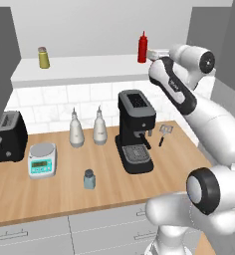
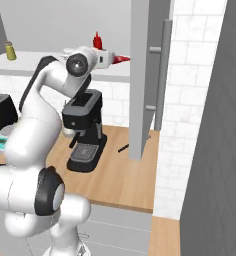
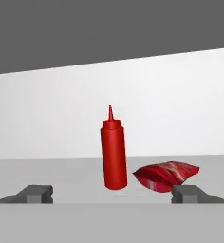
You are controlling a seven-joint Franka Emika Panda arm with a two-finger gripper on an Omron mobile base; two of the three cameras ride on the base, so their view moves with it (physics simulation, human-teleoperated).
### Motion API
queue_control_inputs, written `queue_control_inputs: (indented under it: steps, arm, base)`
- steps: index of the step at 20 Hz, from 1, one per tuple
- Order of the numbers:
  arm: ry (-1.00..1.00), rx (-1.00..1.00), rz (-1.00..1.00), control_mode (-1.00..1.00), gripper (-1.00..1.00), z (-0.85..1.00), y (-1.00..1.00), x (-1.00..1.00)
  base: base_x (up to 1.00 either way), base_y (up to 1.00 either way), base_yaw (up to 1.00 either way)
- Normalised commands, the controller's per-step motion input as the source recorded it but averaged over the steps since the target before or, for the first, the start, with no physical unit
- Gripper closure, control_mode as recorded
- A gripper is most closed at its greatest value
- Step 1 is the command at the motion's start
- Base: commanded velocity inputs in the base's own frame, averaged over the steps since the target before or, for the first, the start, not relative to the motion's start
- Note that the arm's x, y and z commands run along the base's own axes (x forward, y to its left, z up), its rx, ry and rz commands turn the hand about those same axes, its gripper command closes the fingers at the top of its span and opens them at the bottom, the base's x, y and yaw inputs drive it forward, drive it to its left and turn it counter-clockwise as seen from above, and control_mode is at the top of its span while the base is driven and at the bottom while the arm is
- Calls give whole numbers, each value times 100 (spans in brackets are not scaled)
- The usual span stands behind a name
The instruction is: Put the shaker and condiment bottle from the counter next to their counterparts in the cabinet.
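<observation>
The red condiment bottle (image 3: 114,154) stands upright on the white cabinet shelf (image 1: 89,69), just left of a flat red packet (image 3: 166,175). My gripper (image 3: 113,193) is open and empty, a short way back from the bottle, with a dark fingertip on each side. From the left base view the bottle (image 1: 143,47) stands at the shelf's right end beside my hand. The olive-yellow shaker (image 1: 44,58) is at the shelf's left end. Down on the wooden counter (image 1: 40,194), the pale blue-grey shaker (image 1: 89,179) stands near the front edge.
A black coffee machine (image 1: 135,130), two white pear-shaped bottles (image 1: 76,129), a scale (image 1: 42,160) and a black toaster (image 1: 7,137) stand on the counter. A small utensil (image 1: 164,132) lies right of the machine. An open grey cabinet door (image 2: 145,75) hangs to the right of my arm.
</observation>
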Motion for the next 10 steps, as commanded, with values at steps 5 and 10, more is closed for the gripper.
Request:
queue_control_inputs:
  steps: [5,10]
  arm:
    - [-8,8,29,-100,-100,-20,0,-74]
    - [-5,9,35,-100,-100,-22,0,-75]
  base:
    - [0,0,0]
    - [0,0,0]
